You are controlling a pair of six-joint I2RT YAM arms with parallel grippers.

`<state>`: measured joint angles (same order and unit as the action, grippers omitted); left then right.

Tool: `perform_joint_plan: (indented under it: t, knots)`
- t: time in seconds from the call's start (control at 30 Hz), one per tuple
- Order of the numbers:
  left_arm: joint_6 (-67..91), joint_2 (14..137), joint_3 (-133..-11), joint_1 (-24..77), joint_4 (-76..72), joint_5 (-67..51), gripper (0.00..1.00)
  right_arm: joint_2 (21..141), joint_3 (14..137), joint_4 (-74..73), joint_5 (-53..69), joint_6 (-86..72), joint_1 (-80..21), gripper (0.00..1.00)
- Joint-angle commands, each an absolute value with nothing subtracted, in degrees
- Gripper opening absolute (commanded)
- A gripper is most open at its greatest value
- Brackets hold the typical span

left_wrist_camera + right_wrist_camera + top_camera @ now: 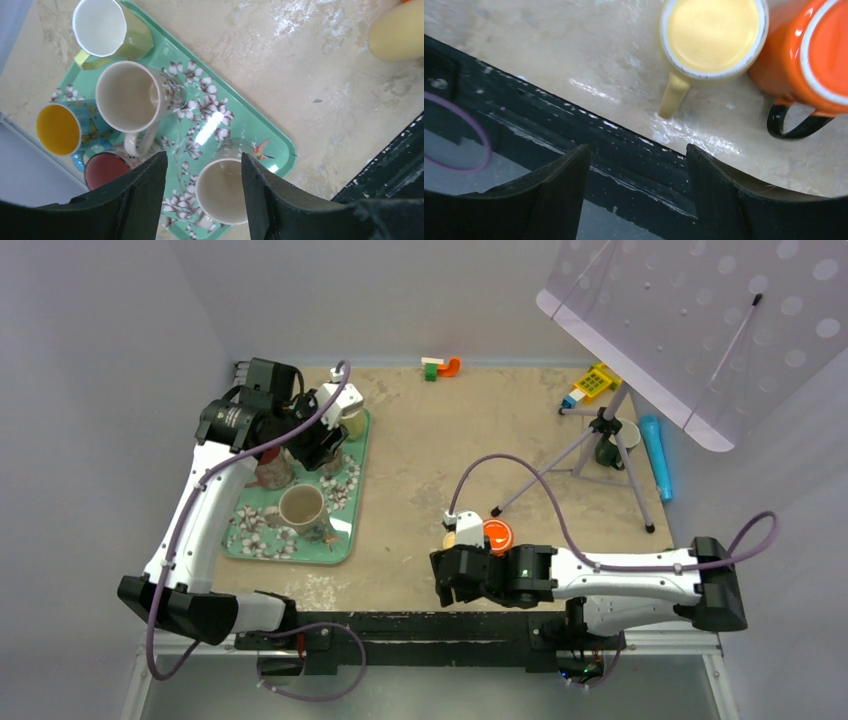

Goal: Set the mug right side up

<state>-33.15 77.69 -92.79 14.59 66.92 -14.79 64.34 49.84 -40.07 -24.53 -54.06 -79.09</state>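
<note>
A green floral tray [345, 530] at the left holds several mugs, all with mouths up. In the left wrist view these are a white and yellow-green mug [100, 27], a cream mug [127, 95], a blue mug with a yellow inside [59, 128], a red-inside mug [102, 169] and a floral mug [222, 192]. My left gripper [203, 159] is open and empty above the tray [260, 130], with the floral mug seen between its fingers. A yellow mug [711, 35] and an orange mug [819, 55] stand upside down on the table. My right gripper [638, 148] is open and empty over the black front rail.
A tripod [600, 435] carrying a tilted perforated panel [700, 320] stands at the back right, with a dark green mug [612, 448] under it. A blue cylinder [657, 455], a yellow toy [592, 383] and orange and green blocks [440, 368] lie along the far edge.
</note>
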Motion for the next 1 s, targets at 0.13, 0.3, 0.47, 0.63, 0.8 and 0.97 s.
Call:
perform_joint_plan:
  t: [0.13,0.3,0.47,0.63,0.8,0.97]
  knots:
    - [-30.24,71.79,-86.67,14.33,63.23,-20.67,0.61,72.74,43.83,-37.03,-32.46,-68.09,-81.74,0.64]
    - [-29.7,70.86,-86.52,14.31,63.38,-22.2,0.61,74.99,41.32,-30.73,-36.96,-67.88,-81.17,0.53]
    - [-29.13,70.52,-86.83,14.33,63.83,-24.58,0.61,78.91,41.07,-24.84,-39.17,-65.08,-79.04,0.4]
    - [-28.51,70.11,-87.3,14.32,64.82,-25.99,0.61,81.5,42.65,-22.99,-39.64,-62.05,-76.74,0.0]
    - [-27.48,67.55,-89.13,14.25,67.76,-36.08,0.62,72.81,47.4,-14.13,-36.73,-46.06,-76.73,0.0]
    - [-20.06,62.73,-92.55,14.06,65.36,-50.13,0.7,54.75,42.09,17.23,-26.63,-30.82,-73.76,0.0]
